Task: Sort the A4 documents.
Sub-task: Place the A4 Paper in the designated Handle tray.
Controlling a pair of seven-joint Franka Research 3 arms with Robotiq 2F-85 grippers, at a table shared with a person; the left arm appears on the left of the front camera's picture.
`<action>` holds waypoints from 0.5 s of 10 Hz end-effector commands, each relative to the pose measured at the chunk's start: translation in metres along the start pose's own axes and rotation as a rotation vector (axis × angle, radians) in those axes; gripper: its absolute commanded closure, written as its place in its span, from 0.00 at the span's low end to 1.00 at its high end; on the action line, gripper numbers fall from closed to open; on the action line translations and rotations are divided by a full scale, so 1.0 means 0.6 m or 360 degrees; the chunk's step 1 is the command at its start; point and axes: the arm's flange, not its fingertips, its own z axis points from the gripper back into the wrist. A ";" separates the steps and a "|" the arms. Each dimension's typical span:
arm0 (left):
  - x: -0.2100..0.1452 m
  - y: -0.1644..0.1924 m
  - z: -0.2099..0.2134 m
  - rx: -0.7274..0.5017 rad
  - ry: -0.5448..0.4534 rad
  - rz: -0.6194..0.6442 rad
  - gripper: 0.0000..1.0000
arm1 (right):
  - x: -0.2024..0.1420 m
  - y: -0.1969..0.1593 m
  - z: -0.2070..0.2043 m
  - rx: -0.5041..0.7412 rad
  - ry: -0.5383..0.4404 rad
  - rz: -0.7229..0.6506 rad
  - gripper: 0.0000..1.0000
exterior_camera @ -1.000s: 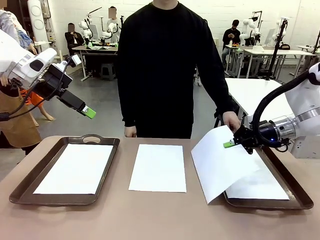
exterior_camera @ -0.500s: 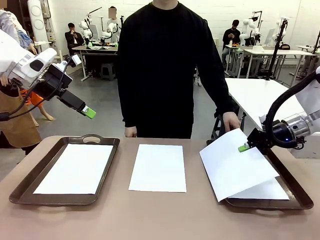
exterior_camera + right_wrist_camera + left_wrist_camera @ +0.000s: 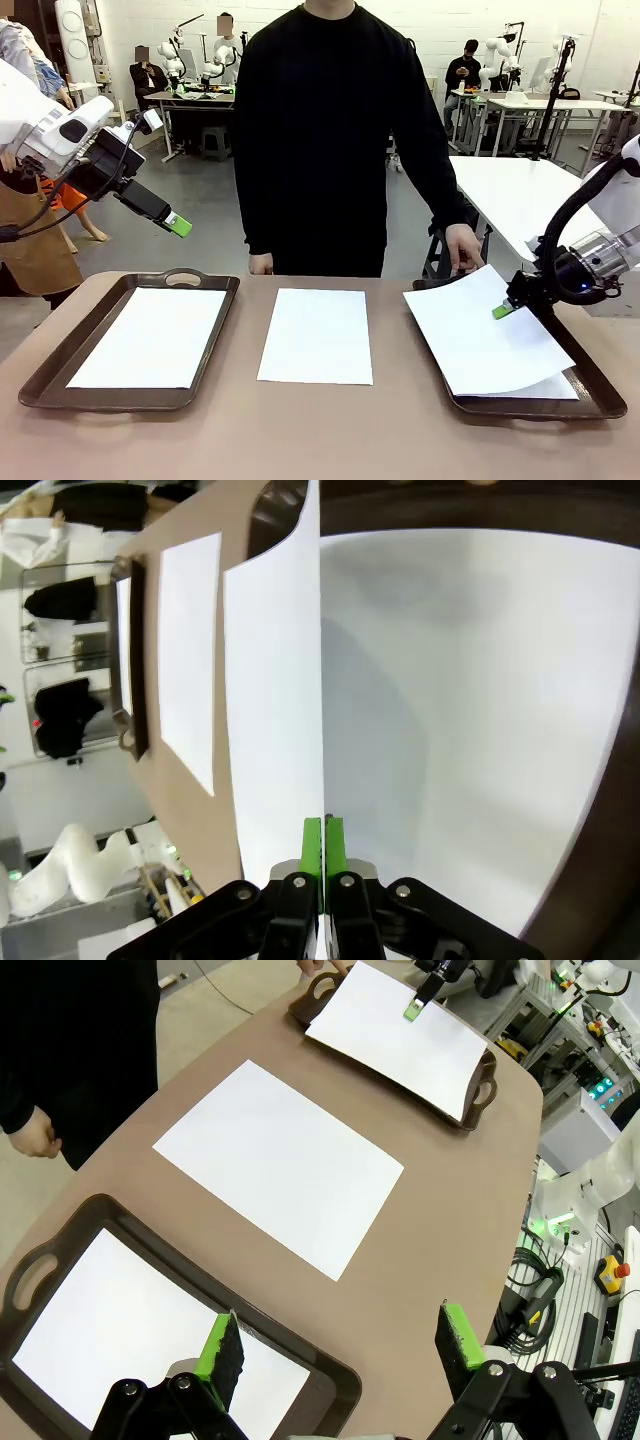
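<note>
While L gripper hangs wide apart, empty, R gripper clamps A4 sheet edge over tray.

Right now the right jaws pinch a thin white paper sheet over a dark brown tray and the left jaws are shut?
No: the left wrist view shows the left jaws open. The right jaws pinch the white paper sheet over the brown tray.

A robotics lab: a white left arm and right arm flank a brown table on a bare grey floor. White work tables stand behind, with people seated. Loose cables and a yellow emergency-stop box lie beside the rig.
</note>
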 end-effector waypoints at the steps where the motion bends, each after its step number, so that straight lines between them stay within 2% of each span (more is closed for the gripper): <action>1: -0.001 -0.001 0.001 -0.0009 -0.0005 -0.0002 0.00 | -0.012 -0.028 0.015 -0.0033 -0.0070 -0.0048 0.99; 5: -0.001 -0.001 0.001 -0.0009 -0.0005 -0.0002 0.00 | -0.023 -0.036 0.012 -0.0079 -0.0069 -0.0071 0.99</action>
